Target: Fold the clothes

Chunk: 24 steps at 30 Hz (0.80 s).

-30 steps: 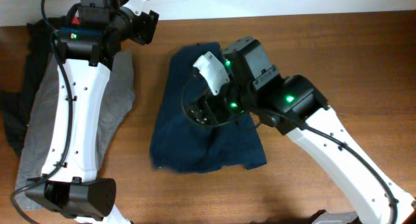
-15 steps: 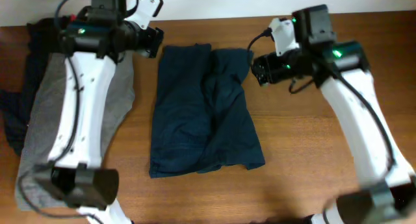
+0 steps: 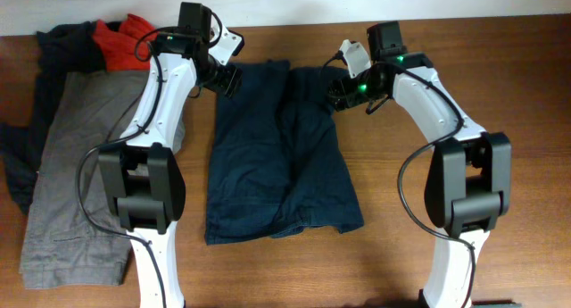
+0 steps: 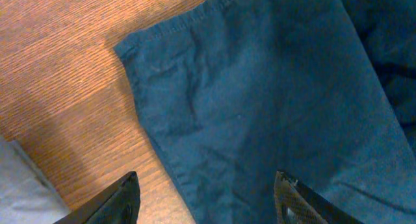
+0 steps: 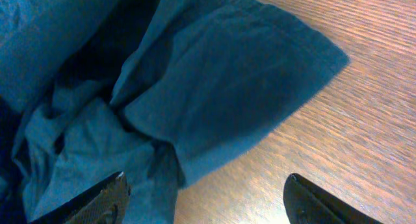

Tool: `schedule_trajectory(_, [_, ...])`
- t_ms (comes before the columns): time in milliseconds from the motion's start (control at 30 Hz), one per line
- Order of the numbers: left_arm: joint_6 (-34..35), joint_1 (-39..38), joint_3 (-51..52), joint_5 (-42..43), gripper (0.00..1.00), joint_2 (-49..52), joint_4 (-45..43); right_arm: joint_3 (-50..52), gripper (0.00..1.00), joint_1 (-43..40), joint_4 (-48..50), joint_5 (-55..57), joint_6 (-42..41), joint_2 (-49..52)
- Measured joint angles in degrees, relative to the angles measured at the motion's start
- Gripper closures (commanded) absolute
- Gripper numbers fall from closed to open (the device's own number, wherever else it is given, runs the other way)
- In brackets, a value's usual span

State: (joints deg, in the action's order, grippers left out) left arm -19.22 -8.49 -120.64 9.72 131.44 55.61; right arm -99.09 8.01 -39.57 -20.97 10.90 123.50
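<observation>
A dark blue garment lies spread on the wooden table, its far part rumpled. My left gripper is open above the garment's far left corner, one finger over bare wood and one over cloth. My right gripper is open above the far right corner, where the cloth is folded and bunched. Neither gripper holds anything.
A grey garment lies at the left of the table, its edge also showing in the left wrist view. A red cloth and dark clothes lie at the far left.
The right arm has swung toward the far edge of the table. The right gripper has left the garment's middle and now hovers over its far right corner; the left hovers over the far left corner.
</observation>
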Motion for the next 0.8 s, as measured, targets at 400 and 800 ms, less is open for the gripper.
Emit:
schedule_trajectory(400, [0.0,0.0,0.0,-0.3,0.53,7.9,-7.6,0.0,0.33,0.0,10.4,-0.1,-3.3,7.0])
schedule_trajectory(800, [2.6,0.0,0.0,-1.2,0.90,11.8,-10.8,0.0,0.93,0.0,11.8,0.5,-5.7,7.4])
